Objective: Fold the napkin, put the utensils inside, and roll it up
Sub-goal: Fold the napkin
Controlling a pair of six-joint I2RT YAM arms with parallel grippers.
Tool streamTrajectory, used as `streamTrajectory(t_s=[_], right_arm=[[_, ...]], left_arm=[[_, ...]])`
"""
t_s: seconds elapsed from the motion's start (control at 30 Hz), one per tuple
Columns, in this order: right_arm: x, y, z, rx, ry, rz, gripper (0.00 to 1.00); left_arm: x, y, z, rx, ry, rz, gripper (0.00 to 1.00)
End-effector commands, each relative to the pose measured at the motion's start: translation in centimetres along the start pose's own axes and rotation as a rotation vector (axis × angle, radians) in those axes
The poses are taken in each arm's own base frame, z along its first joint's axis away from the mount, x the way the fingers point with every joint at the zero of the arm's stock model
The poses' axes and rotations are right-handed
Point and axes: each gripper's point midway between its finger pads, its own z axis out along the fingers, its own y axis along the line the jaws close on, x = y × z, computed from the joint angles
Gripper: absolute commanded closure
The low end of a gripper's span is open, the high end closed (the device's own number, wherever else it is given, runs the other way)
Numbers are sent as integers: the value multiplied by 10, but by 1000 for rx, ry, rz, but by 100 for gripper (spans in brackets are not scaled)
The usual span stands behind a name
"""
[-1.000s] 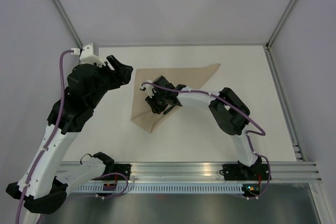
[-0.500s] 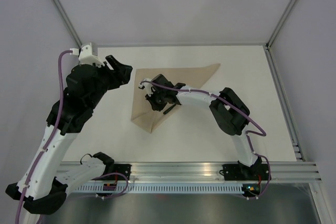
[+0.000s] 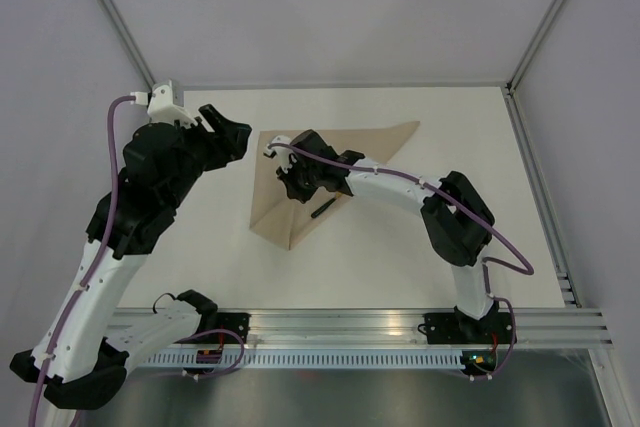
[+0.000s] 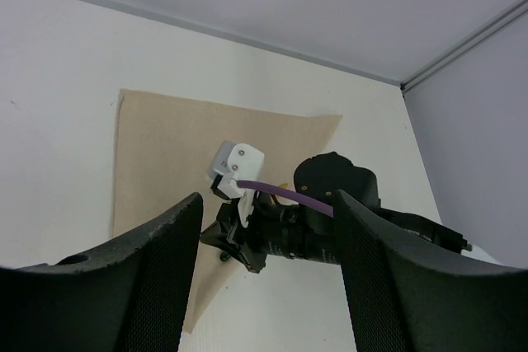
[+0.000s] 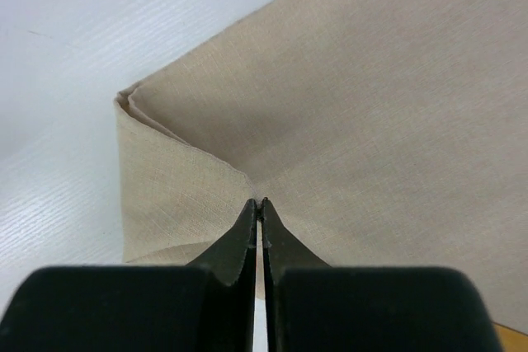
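Note:
The beige napkin [image 3: 345, 152] lies folded into a triangle on the white table, one point toward the near edge. My right gripper [image 3: 296, 183] is raised over its left part. In the right wrist view its jaws [image 5: 261, 202] are shut, pinching the napkin [image 5: 371, 105] at the edge of a folded flap, and the cloth puckers toward the tips. A slim dark utensil [image 3: 322, 209] lies on the napkin just near-right of that gripper. My left gripper [image 3: 233, 136] hovers open left of the napkin, nothing between its fingers [image 4: 157, 269].
Metal frame posts rise at the back left [image 3: 120, 22] and back right [image 3: 545, 22]. A rail [image 3: 400, 322] runs along the near edge by both arm bases. The right arm's links [image 3: 455, 217] reach over the table's right half.
My right gripper has shut on the napkin and risen, uncovering the utensil. Its elbow swung right. The left arm barely moved.

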Motion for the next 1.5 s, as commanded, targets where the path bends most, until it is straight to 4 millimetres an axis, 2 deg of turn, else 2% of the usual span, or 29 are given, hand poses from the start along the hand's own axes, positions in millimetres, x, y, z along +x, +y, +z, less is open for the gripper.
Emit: streamTrajectory(t_s=[0.0,0.23,0.47,0.83,1.13,1.47], right_arm=[[-35,-5,-32,47,-81,11,96],[-45,-30,-59,115,-118,16,98],[-48,-66,-96,191,-159,38,98],[-26,-125,-128,291,-160,86,98],[0,-165,-133,346,-134,125,98],[31,-190,-121,370,-83,154,98]], left_arm=[[-24,-13,-10,45,-66,-39,30],[-22,-16,-7,57,-55,-38,30],[-22,-23,0,75,-51,-38,30],[-14,-31,15,100,-17,-38,30],[-8,-32,26,99,7,-32,30],[1,-34,36,98,33,-28,31]])
